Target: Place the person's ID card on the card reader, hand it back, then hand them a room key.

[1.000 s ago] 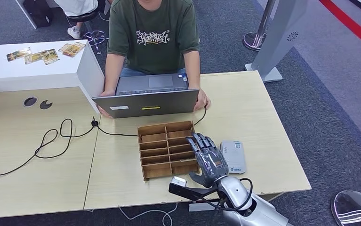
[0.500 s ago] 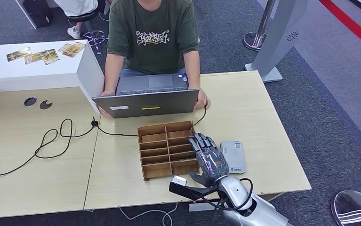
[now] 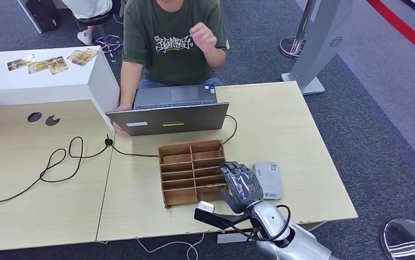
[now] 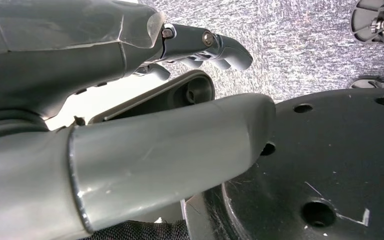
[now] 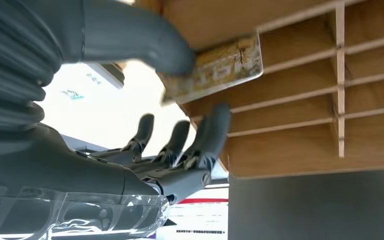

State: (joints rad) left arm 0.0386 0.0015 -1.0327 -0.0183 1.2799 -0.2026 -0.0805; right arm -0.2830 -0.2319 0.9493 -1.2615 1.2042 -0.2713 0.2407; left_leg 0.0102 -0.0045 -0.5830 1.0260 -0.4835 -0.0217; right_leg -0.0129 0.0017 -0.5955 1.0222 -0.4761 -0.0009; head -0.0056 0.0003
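Since a second ago your right hand (image 3: 241, 187) is curling at the wooden organizer (image 3: 190, 171), lower centre, thumb and finger closing on a room key (image 5: 215, 67), its long axis lying along the slots.

Pale matt wood-grain counter (image 3: 281, 124); thin unfinished plywood divider tray (image 3: 191, 170) just left of the right hand (image 3: 241, 187); smooth grey plastic card reader (image 3: 268, 180) beside it; glossy printed card (image 5: 215, 67) under the matt thumb; brushed grey laptop (image 3: 168, 117) beyond
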